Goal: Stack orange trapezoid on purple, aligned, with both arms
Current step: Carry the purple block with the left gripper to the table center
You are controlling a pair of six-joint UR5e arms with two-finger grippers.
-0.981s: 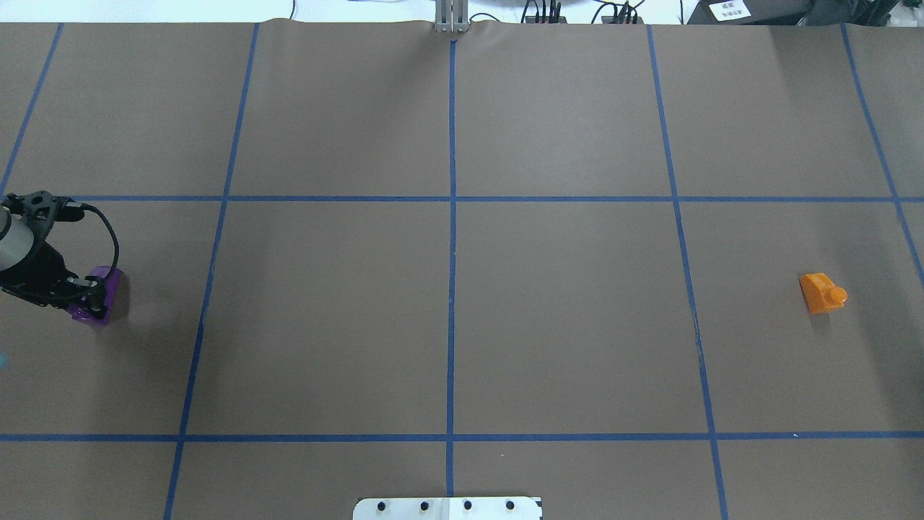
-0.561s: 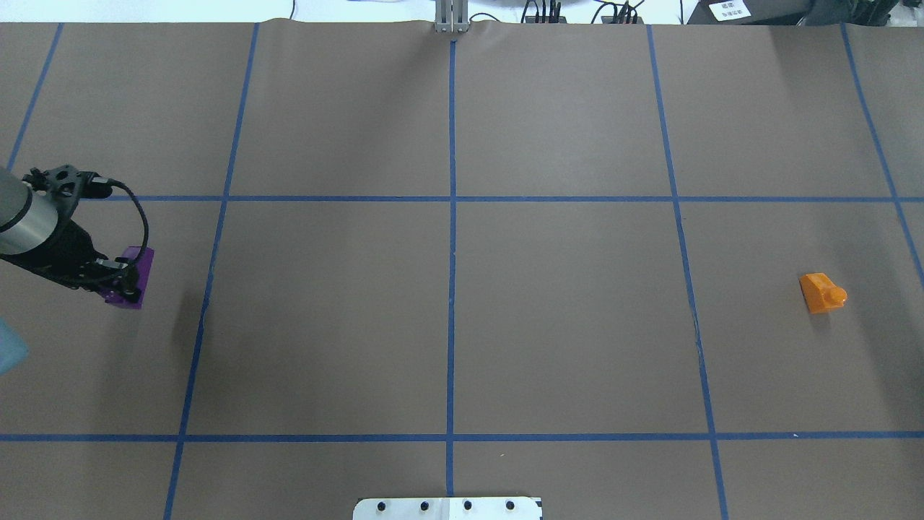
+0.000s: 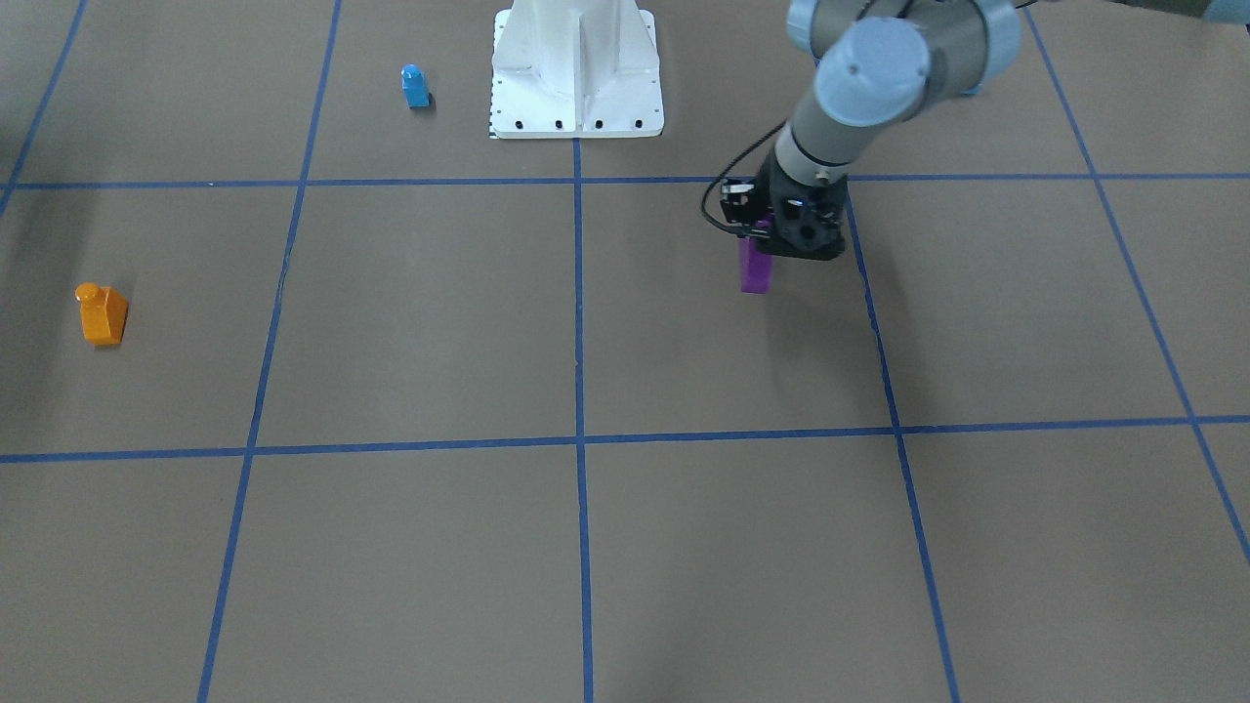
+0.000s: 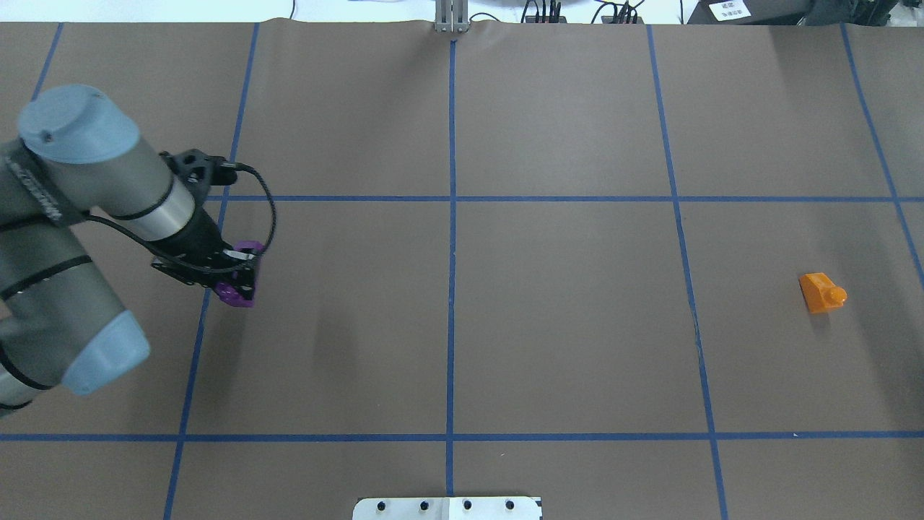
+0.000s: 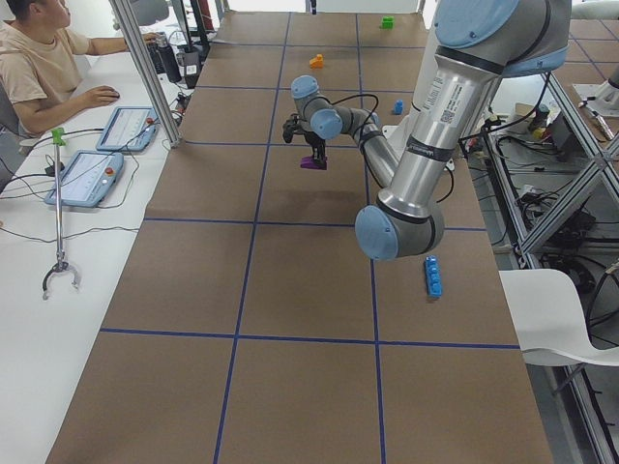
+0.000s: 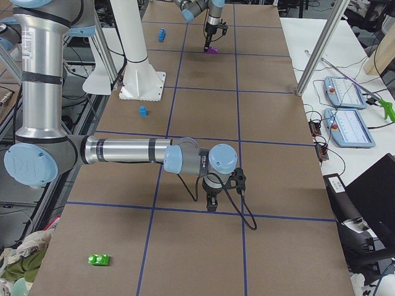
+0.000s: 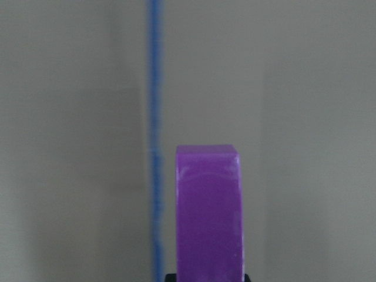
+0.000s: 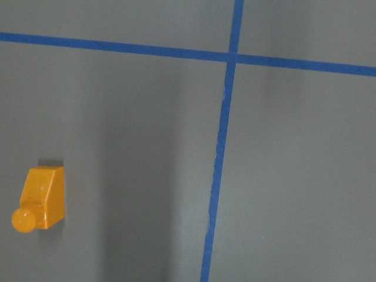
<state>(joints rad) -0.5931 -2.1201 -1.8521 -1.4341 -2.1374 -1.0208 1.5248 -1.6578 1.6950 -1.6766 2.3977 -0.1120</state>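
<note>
My left gripper [image 4: 242, 278] is shut on the purple brick [image 4: 234, 295] and holds it a little above the table, just right of the left blue tape line. The brick hangs below the fingers in the front view [image 3: 755, 270] and fills the lower middle of the left wrist view [image 7: 208, 211]. The orange trapezoid [image 4: 821, 292] lies alone on the table at the far right; it also shows in the right wrist view [image 8: 40, 198]. My right gripper [image 6: 212, 202] shows only in the exterior right view, low over the table, and I cannot tell whether it is open or shut.
The white base pedestal [image 3: 576, 68] stands at the table's near edge, with a small blue brick [image 3: 415, 86] beside it. A long blue brick [image 5: 433, 276] and a green brick [image 6: 99, 259] lie near the table ends. An operator [image 5: 39, 58] sits at a side desk.
My left arm has swung right from the table's left edge, past the first tape line, carrying the purple brick. The orange trapezoid has not moved.
</note>
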